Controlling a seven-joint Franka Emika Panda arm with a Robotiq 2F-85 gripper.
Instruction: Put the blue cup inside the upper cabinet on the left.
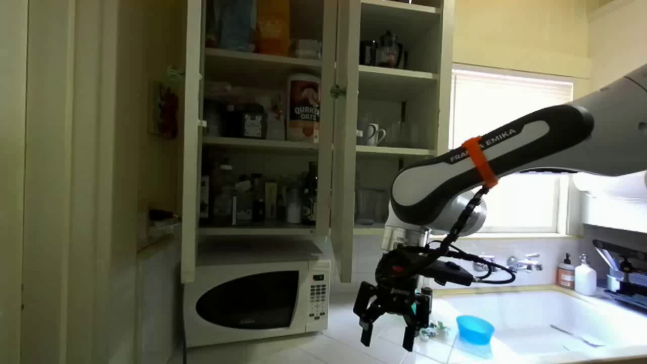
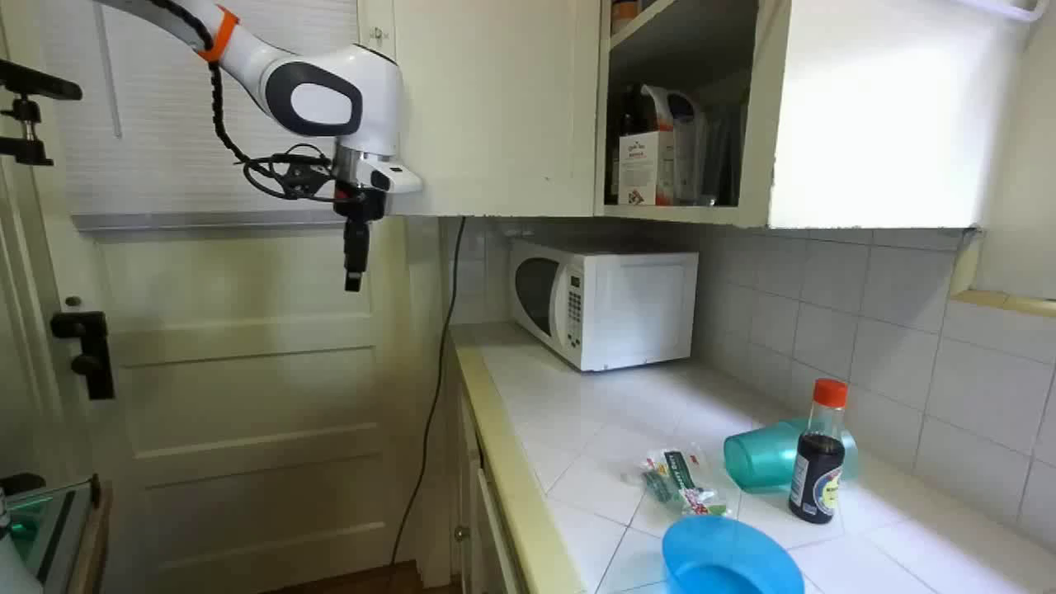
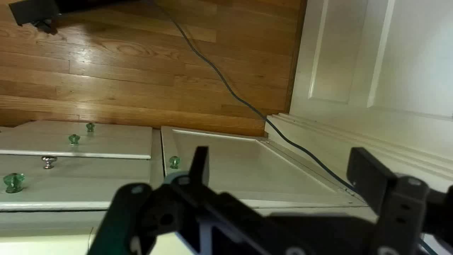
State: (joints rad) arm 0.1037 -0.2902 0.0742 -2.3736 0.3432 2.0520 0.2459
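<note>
The blue cup (image 1: 475, 329) stands on the tiled counter near the sink; it also shows, cut by the bottom edge, in an exterior view (image 2: 730, 561). My gripper (image 1: 387, 341) points down with its fingers apart and nothing between them. In an exterior view the gripper (image 2: 353, 280) hangs in the air off the counter's front edge, well apart from the cup. In the wrist view the open fingers (image 3: 281, 156) are over lower cabinet doors and floor, and the cup is out of view. The upper cabinet (image 1: 260, 144), crowded with bottles, jars and boxes, stands open above the microwave.
A white microwave (image 1: 255, 301) sits below the cabinet. An open cabinet door (image 1: 346, 151) juts out between the bays. A teal cup (image 2: 767, 455), a dark sauce bottle (image 2: 818, 462) and a plastic packet (image 2: 683, 481) lie or stand near the blue cup. The sink (image 1: 505, 303) is beside it.
</note>
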